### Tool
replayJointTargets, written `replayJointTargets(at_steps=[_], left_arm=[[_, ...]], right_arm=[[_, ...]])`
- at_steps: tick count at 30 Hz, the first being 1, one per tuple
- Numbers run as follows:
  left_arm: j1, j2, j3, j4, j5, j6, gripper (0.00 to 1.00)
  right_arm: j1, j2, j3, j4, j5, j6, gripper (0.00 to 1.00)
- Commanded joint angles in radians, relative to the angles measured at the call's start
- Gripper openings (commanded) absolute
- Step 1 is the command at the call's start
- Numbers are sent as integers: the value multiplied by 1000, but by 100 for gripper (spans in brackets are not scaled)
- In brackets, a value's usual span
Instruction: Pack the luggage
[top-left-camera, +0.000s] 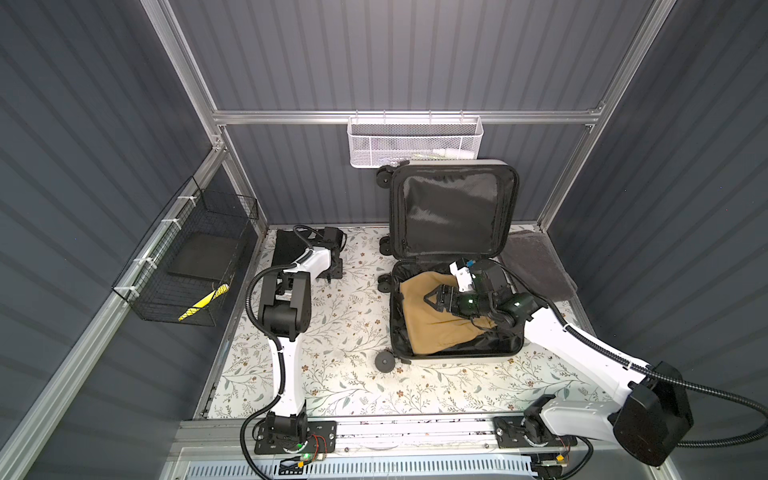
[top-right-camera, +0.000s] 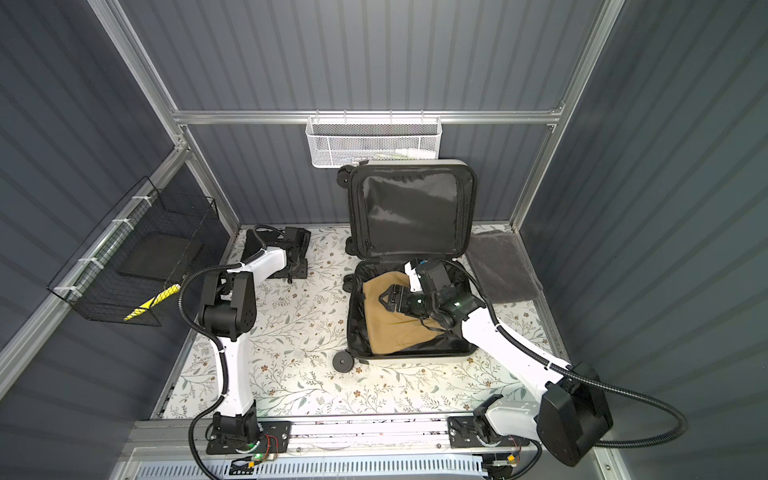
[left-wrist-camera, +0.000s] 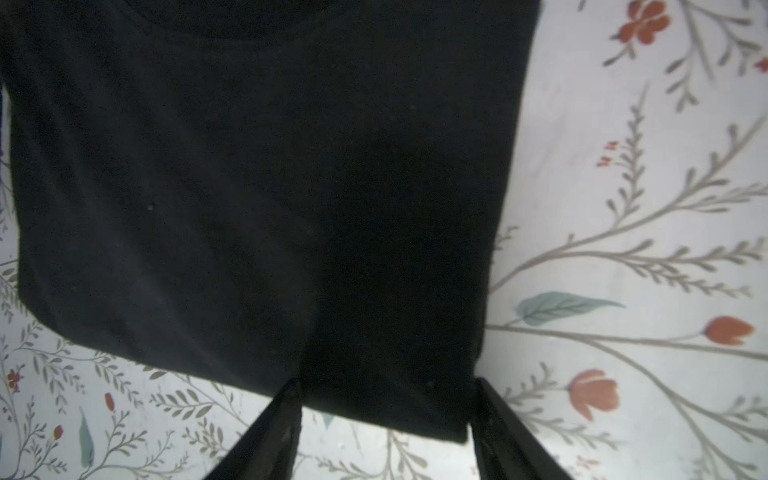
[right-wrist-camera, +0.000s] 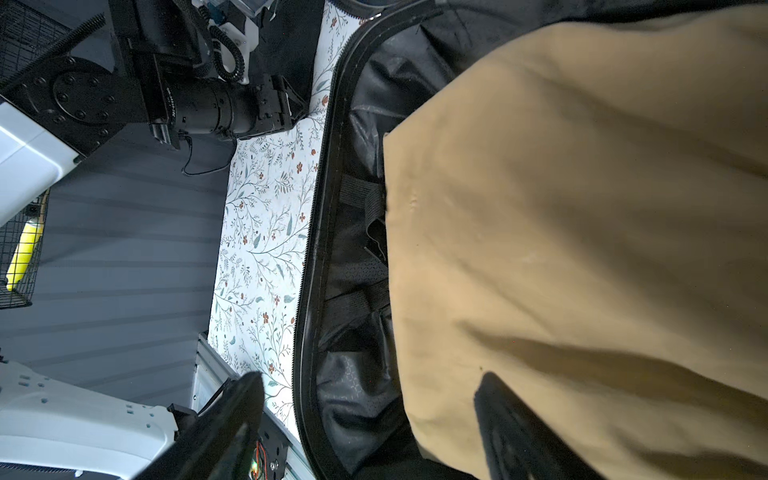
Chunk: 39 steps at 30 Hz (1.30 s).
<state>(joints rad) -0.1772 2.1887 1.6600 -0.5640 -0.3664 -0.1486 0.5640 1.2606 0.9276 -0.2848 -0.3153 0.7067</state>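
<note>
Poised inside the small white hard-shell luggage (top-left-camera: 451, 208) on the right, straddling a flat folded black cloth (left-wrist-camera: 249, 187) on the left.

Finds the right fingers (right-wrist-camera: 503, 415) spread apart and empty, hovering directly above a rumpled tan fabric piece (top-left-camera: 432, 328) inside the black-lined lower half of the luggage. Places that luggage beneath and around those fingers, open on the floral-patterned desk (top-left-camera: 345, 332), with its lid raised just beyond them. Finds the left fingers (left-wrist-camera: 274, 432) apart too, tips down at a corner of the black cloth, with that corner lying between them and not visibly pinched. Puts the luggage well apart from the left fingers, over on the right arm's side.
</note>
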Motion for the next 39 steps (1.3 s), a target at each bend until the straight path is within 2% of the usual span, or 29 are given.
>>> replayJointTargets(at_steps=[1, 12, 18, 29, 37, 39], left_arm=[[-2, 25, 17, -1, 34, 24, 63], [-1, 26, -36, 35, 64, 33, 53], [-1, 29, -42, 33, 75, 39, 42], [-1, -33, -93, -4, 107, 29, 1], [-17, -166, -236, -38, 182, -68, 0], [-34, -208, -321, -44, 194, -102, 0]], right_arm=[[4, 0, 26, -12, 16, -16, 82], [4, -3, 40, -22, 25, -13, 82], [5, -18, 50, -27, 30, -11, 82], [4, 11, 119, -43, 18, -34, 81], [6, 77, 188, -41, 1, -51, 81], [8, 94, 206, -41, -4, -54, 81]])
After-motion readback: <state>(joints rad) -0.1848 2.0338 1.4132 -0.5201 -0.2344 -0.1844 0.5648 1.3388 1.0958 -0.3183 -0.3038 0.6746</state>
